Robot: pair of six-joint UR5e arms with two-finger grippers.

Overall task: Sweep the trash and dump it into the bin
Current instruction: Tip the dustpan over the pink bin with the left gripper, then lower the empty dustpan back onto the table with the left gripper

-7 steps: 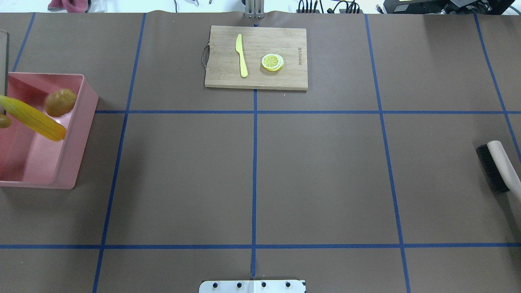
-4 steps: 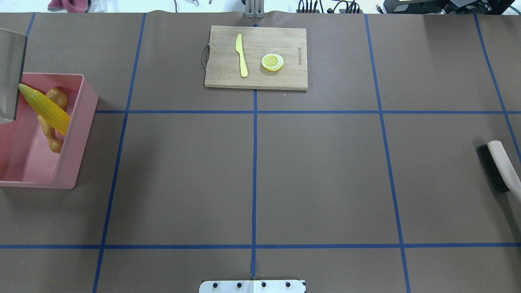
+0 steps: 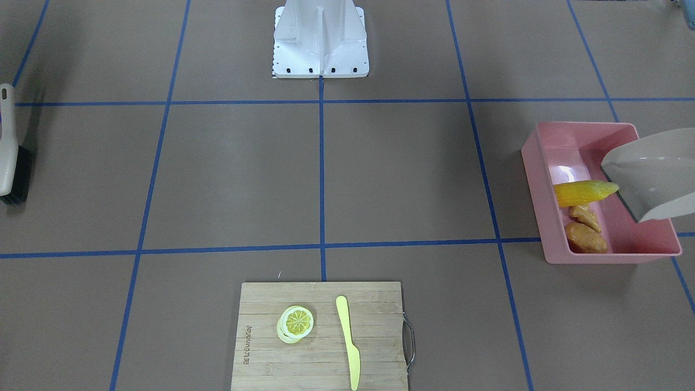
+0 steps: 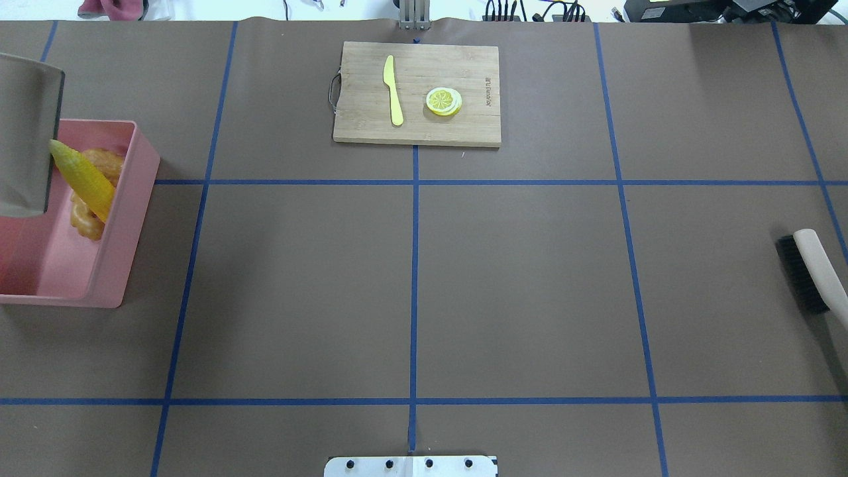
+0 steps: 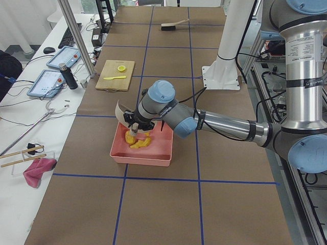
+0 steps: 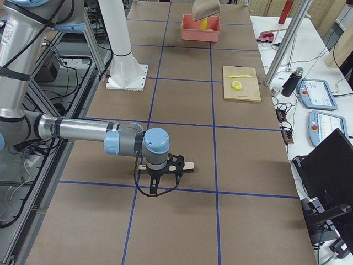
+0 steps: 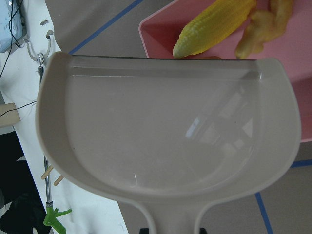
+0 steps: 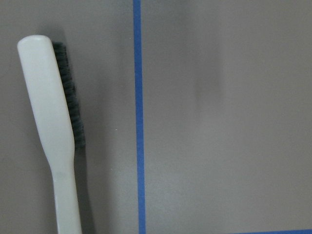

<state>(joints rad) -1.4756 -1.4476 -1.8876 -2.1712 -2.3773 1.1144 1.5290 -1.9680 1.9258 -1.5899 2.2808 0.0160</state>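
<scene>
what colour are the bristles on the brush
Black bristles, set along a cream-handled brush. They show best in the right wrist-mounted view.

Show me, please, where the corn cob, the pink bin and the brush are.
corn cob (image 3: 583,193), exterior front-facing view, middle of the yellow kernels.
pink bin (image 3: 613,258), exterior front-facing view, outer wall farthest from the robot.
brush (image 4: 820,265), overhead exterior view, beige handle beside the bristles.

The dustpan (image 4: 26,132) hid part of the bin (image 4: 126,218), and both ran off the overhead view's edge. The corn (image 4: 83,179) covered part of the potato (image 4: 106,161). The brush (image 4: 811,271) handle was cut off too. Both arms' jaws were too hidden to tell.
</scene>
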